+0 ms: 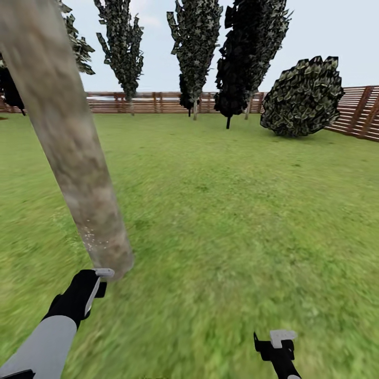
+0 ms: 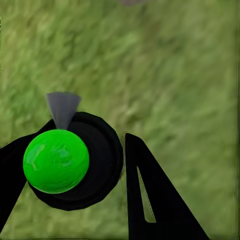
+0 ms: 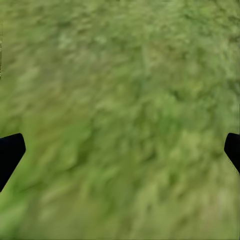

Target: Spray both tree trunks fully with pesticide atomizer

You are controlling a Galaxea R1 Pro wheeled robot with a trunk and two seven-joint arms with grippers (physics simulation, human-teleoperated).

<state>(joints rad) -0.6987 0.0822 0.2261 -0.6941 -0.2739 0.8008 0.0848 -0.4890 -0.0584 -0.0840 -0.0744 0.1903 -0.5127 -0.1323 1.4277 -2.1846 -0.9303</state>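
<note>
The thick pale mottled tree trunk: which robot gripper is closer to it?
Left. The left gripper sits right at the thick pale mottled tree trunk's base; the right gripper hangs over grass, well away.

Tree trunk (image 1: 68, 152) mottled, rough bark; fence (image 1: 158, 102) slatted wood; atomizer (image 2: 56, 161) top glossy green; lawn (image 1: 237, 210) matt grass.

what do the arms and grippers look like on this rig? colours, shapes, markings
In the head view the left arm has a light grey forearm shell that runs into a black wrist. The left gripper and right gripper have black bodies with pale grey, flat finger plates. In the left wrist view the black fingers taper to points, and one carries a narrow pale slot. No cables or lettering are visible.
</note>
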